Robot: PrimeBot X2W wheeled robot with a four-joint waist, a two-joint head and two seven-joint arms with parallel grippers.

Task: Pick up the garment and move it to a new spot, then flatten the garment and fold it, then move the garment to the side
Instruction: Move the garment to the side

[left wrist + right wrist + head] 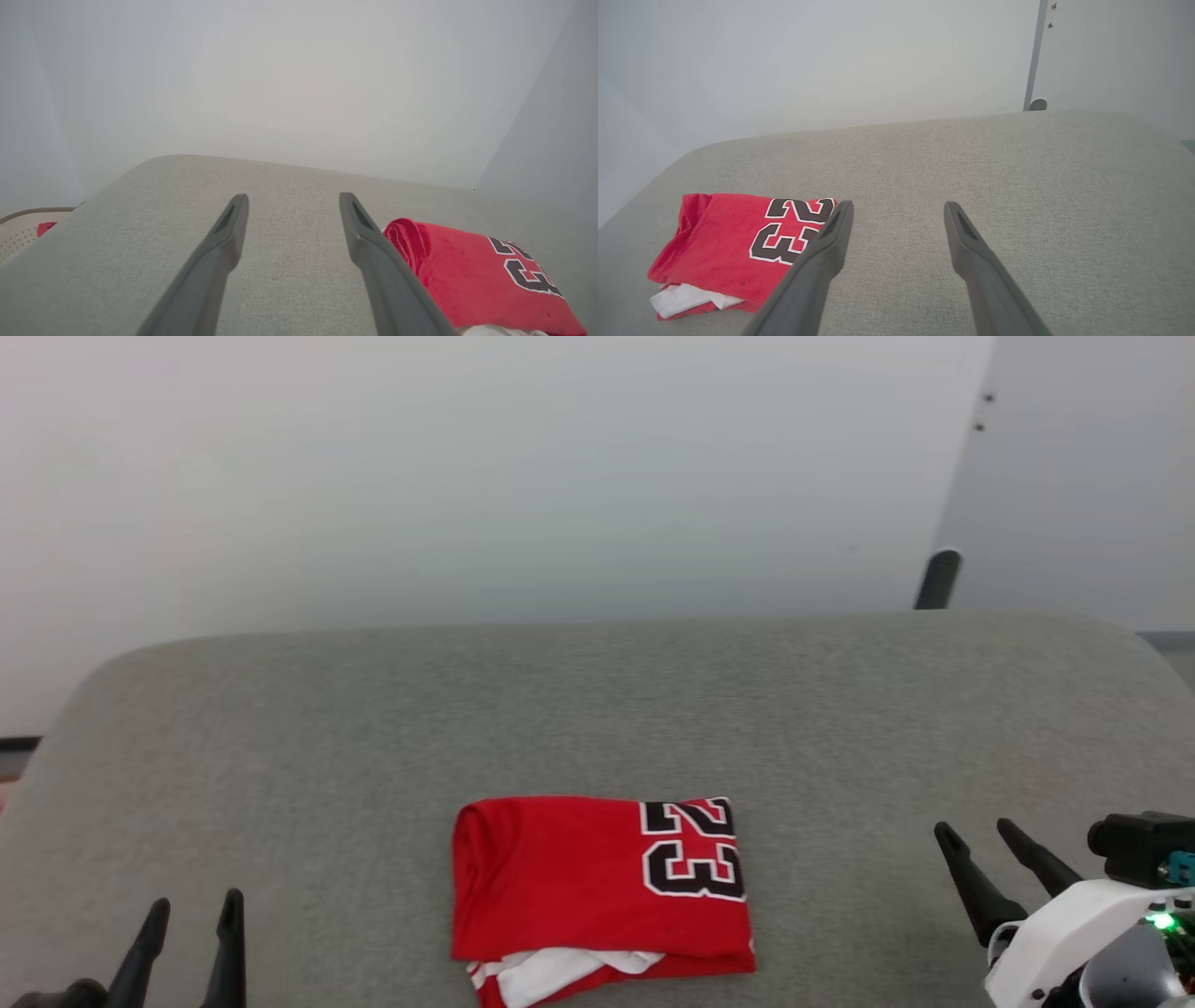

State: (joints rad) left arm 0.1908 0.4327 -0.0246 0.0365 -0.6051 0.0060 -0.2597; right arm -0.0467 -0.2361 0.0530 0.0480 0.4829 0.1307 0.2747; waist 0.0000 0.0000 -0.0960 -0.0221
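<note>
The red shirt (597,882) lay folded in a square on the grey padded top (373,728), near the front edge. A black 23 showed on it, and some white peeked out below. The left gripper (196,902) and the right gripper (975,827) were wide open, one on each side of the shirt, holding nothing.

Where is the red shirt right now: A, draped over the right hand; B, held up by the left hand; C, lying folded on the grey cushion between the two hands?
C: the red shirt lies folded on the grey cushion, apart from the open left hand and open right hand on either side.
</note>
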